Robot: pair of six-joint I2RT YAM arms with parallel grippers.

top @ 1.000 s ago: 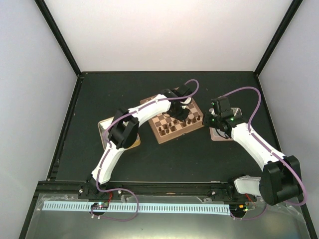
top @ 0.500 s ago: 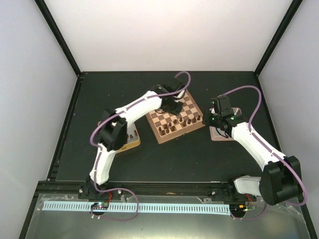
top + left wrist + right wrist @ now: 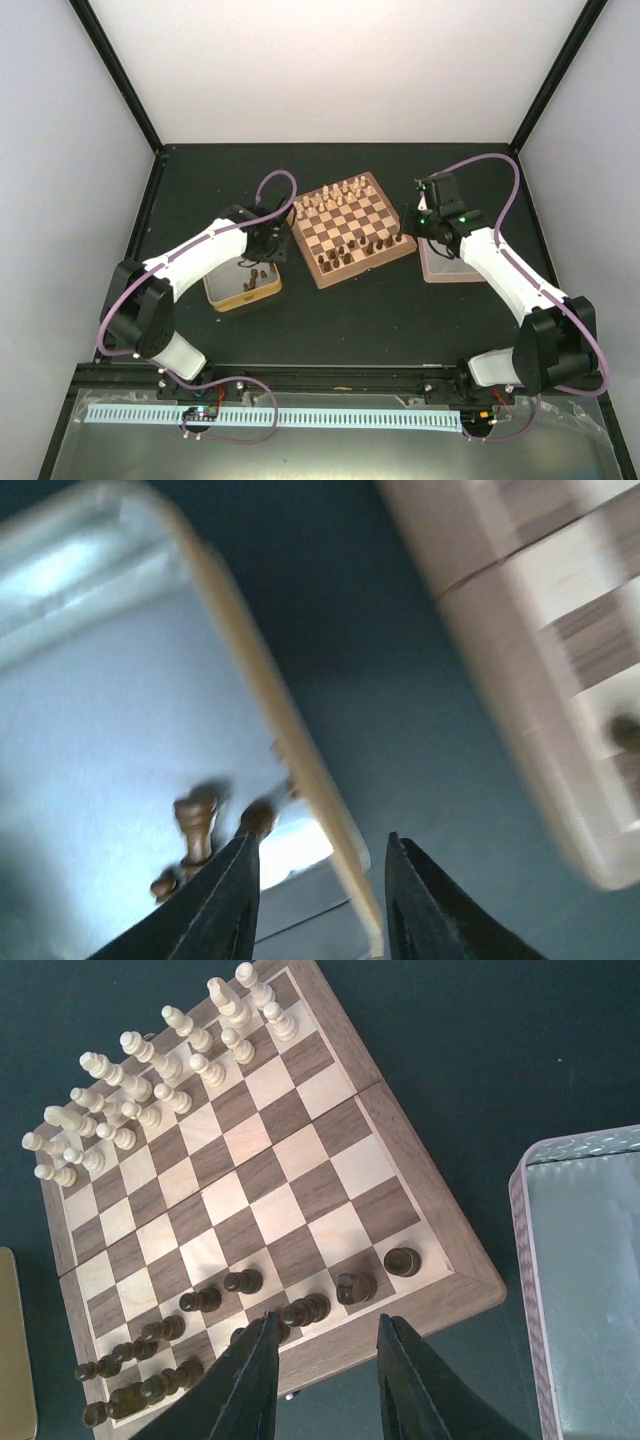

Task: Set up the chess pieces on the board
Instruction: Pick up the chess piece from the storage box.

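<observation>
The board (image 3: 352, 216) lies mid-table, with cream chessmen along its far side and dark-brown chess pieces (image 3: 366, 246) along its near side. A few more dark pieces (image 3: 251, 281) lie in the gold tin (image 3: 222, 296). My left gripper (image 3: 263, 244) hangs open and empty over that tin's right rim. In the left wrist view the rim (image 3: 300, 750) runs between its jaws (image 3: 320, 900), with dark pieces (image 3: 195, 820) just left of them. My right gripper (image 3: 405, 227) is open and empty at the board's right corner. In the right wrist view it (image 3: 325, 1380) hovers over the near rim, beside the dark pieces (image 3: 355, 1286).
A pink-rimmed tin (image 3: 445, 268) sits right of the board and also shows in the right wrist view (image 3: 520, 1210). Cream chessmen (image 3: 150, 1070) fill the board's far rows. Black frame posts and white walls enclose the dark table.
My left arm has swung back from over the board to the gold tin on the left. My right gripper has shifted slightly up and left, towards the board's right corner.
</observation>
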